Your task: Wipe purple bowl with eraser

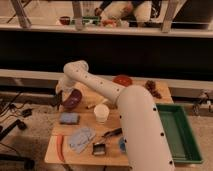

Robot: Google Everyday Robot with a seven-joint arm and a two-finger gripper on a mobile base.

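- Purple-maroon, glossy and round, the small bowl [73,98] sits tilted near the far left corner of the wooden bench [75,156].
- The hand [61,94] hangs just beside the bowl at the left edge; I cannot tell whether it is apart or together.
- A small dark rectangular eraser [99,148] with a paler edge seems to lie by the near edge, well apart from the hand.
- Wiping well probably calls for the eraser held flat, with light, even strokes inside the bowl so it does not tip.
- No brand or writing can be read.

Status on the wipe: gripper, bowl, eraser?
Gripper low at the purple bowl's left side. Eraser lies apart near the table's front edge, beside grey cloth. White cup stands between bowl and eraser.
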